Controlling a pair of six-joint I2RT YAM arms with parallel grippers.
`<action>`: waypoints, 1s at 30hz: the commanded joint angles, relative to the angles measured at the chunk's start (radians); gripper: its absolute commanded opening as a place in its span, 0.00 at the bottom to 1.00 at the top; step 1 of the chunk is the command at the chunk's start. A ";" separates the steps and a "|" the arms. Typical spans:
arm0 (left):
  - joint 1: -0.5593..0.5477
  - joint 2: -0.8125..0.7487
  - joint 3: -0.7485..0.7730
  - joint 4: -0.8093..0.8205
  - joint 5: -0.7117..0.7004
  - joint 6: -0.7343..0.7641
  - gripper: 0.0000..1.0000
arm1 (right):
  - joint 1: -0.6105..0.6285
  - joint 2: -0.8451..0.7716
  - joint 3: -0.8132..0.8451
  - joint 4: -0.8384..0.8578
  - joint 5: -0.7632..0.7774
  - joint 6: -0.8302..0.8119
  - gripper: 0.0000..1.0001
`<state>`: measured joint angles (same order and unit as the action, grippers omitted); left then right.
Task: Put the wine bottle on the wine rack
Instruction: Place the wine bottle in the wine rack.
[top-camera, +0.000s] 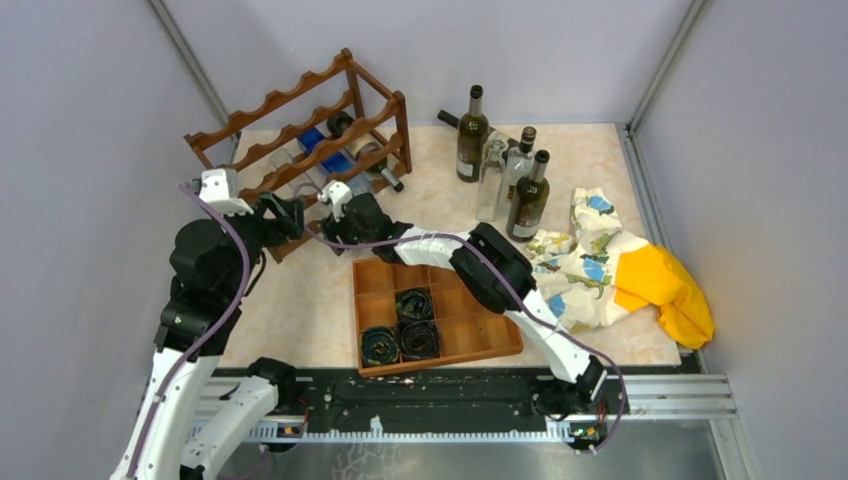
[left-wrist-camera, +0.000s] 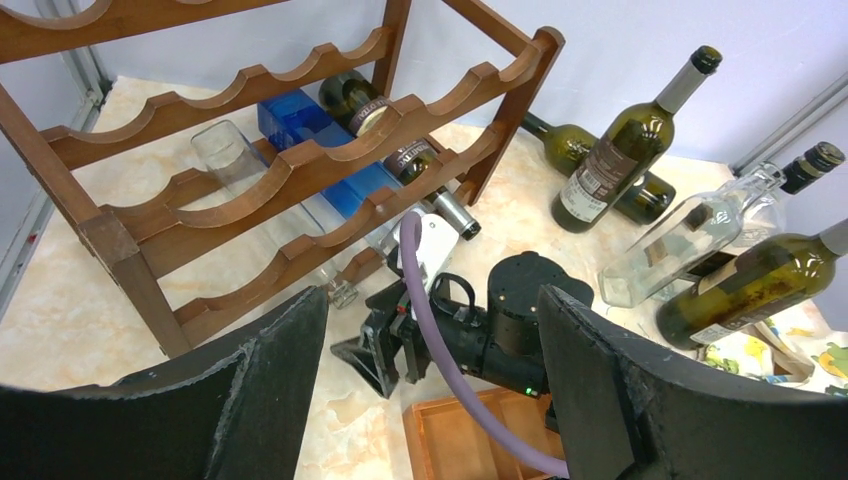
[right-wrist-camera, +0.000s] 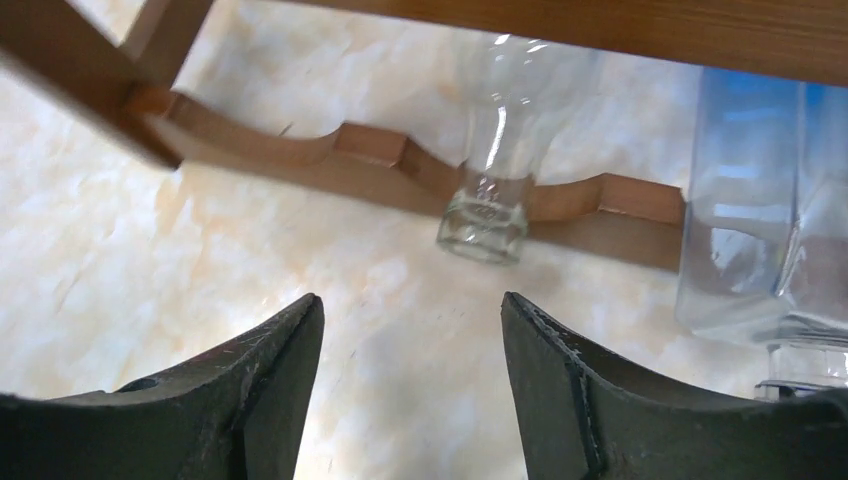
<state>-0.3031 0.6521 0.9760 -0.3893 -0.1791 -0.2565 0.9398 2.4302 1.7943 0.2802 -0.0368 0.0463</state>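
Wine rack (left-wrist-camera: 330, 150) at far left of table (top-camera: 300, 320). Clear wine bottle (right-wrist-camera: 497, 150) lies in bottom tier, long axis front to back, neck in front-rail scallop, mouth toward right gripper (right-wrist-camera: 410, 310). Right gripper: jaws apart, empty, just short of mouth. Left gripper (left-wrist-camera: 432, 300): jaws wide, empty, near rack.

From the right wrist we see only the neck and mouth of the clear bottle (right-wrist-camera: 487, 215). Its body vanishes behind a rail of the wine rack (right-wrist-camera: 620, 35), whose left post is blurred. The square bottle (right-wrist-camera: 750, 200) is cut by the right edge. From above, at the table's (top-camera: 600, 150) far edge, a lying dark bottle (top-camera: 448, 119) is mostly hidden behind the standing green bottle (top-camera: 472, 140).
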 joint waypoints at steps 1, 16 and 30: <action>-0.004 -0.032 0.027 0.038 0.043 0.009 0.83 | -0.025 -0.199 -0.032 -0.018 -0.193 -0.087 0.66; -0.004 -0.079 0.026 0.272 0.423 -0.160 0.99 | -0.152 -0.857 -0.267 -1.025 -0.680 -0.836 0.80; -0.004 0.074 -0.139 0.607 0.751 -0.599 0.94 | -0.577 -1.304 -0.294 -0.973 -0.544 -0.570 0.90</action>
<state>-0.3077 0.6662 0.8585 0.1307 0.4679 -0.6800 0.5018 1.2064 1.5059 -0.7876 -0.5888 -0.6746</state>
